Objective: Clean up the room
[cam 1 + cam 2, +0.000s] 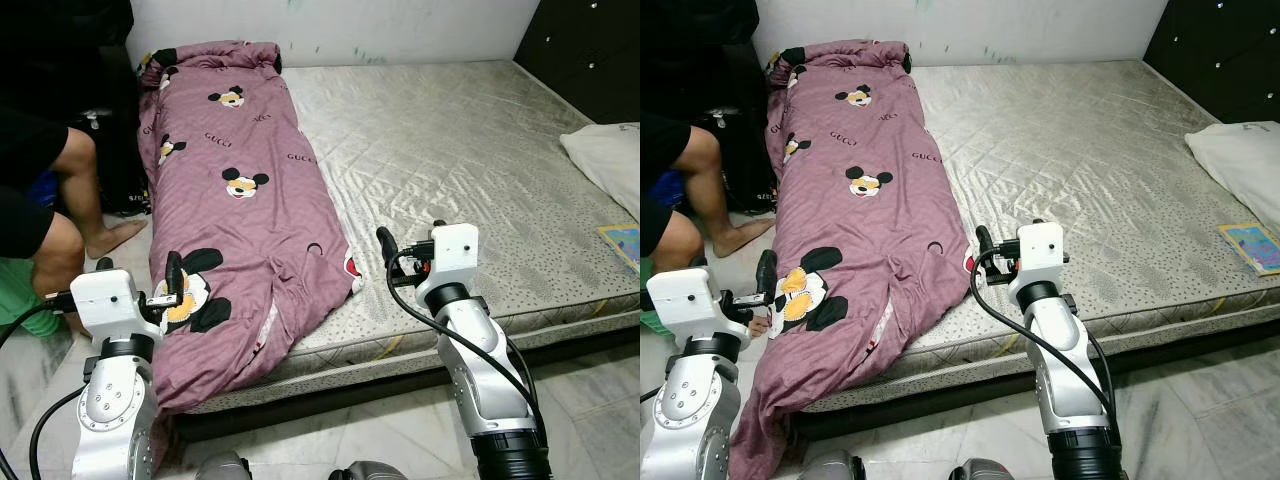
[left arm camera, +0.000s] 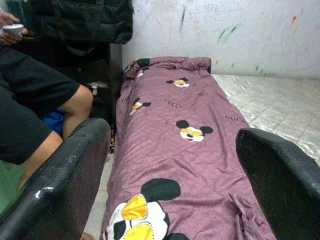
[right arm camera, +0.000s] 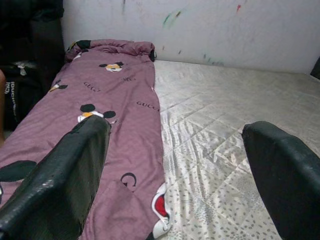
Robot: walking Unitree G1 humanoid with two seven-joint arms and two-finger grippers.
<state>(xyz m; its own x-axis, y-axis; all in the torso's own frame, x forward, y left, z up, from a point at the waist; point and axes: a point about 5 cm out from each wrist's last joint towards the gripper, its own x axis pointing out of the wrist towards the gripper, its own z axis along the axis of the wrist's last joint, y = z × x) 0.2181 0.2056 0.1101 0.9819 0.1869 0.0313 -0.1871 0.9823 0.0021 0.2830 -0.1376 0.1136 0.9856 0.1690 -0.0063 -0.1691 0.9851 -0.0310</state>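
A purple blanket (image 1: 240, 220) printed with cartoon mice lies in a long strip along the left side of the bare mattress (image 1: 460, 170), its near end spilling over the bed's edge. The head views take in a white pillow (image 1: 610, 160) and a small book (image 1: 625, 245) at the far right; the left wrist view instead catches a seated person's hand (image 2: 12, 31) holding something pale, perhaps a remote. The left gripper (image 1: 175, 275) hangs wide open over the blanket's near end, holding nothing. The right gripper (image 1: 385, 245), equally wide open and empty, sits just beside the blanket's right edge.
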